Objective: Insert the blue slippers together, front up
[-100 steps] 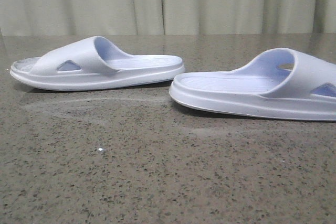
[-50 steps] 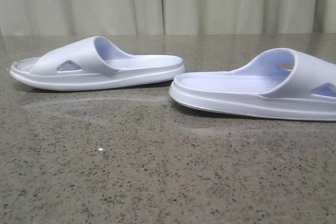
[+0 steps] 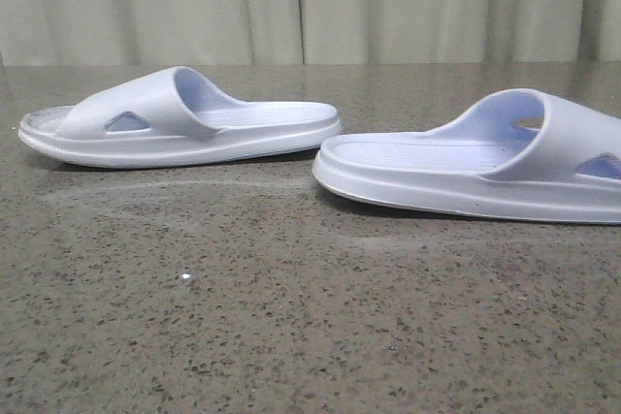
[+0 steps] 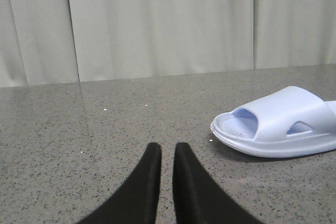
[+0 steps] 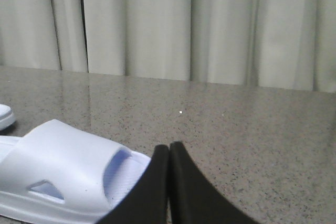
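Across the whole lower part of the front view the speckled grey-brown stone worktop (image 3: 243, 327) is stretching back to a pale pleated curtain (image 3: 388, 2) that is filling the top of the frame. The two blue slippers are lying sole-down on it, apart from each other with their heel ends nearly meeting near the centre. The right slipper (image 3: 475, 167) is sitting at centre right and running off the right edge, its wide strap arching up at the far right and its ribbed footbed facing up. The left slipper (image 3: 175, 123) is lying at upper left, a little farther back, its strap toward the left with a triangular cutout showing in its side.

In the left wrist view the left claw (image 4: 167, 153) is hovering low over bare worktop at bottom centre, its two black fingers standing a narrow slit apart and holding nothing; a slipper is sitting at the right edge. In the right wrist view the right claw (image 5: 168, 153) is pressed fully closed, empty, just beside a slipper at lower left.
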Controlling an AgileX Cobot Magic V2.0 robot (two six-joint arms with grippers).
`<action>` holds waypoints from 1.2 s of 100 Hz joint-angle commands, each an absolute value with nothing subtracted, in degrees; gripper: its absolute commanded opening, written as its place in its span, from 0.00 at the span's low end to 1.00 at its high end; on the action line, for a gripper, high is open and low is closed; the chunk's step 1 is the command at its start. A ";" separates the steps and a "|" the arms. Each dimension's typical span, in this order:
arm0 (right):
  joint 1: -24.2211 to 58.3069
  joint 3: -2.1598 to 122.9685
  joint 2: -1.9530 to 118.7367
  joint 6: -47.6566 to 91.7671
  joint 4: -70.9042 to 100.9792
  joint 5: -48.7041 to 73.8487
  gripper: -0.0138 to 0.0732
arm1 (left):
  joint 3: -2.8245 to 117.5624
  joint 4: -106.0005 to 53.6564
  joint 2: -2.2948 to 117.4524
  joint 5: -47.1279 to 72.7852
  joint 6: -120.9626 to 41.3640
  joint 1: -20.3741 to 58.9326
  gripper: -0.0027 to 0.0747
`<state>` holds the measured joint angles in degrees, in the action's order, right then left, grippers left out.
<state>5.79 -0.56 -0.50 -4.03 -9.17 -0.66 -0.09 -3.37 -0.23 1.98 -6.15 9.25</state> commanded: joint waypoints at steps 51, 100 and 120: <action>5.61 2.53 -1.77 -5.66 -4.65 -5.60 0.04 | 1.58 -25.23 -1.88 -2.66 -5.61 9.55 0.05; 5.61 28.25 12.40 -5.66 -2.68 22.53 0.06 | 30.54 -29.66 25.29 24.80 -5.61 9.55 0.05; 5.61 32.58 19.63 -5.66 -2.73 28.87 0.06 | 36.82 -28.40 36.75 28.56 -6.06 9.55 0.06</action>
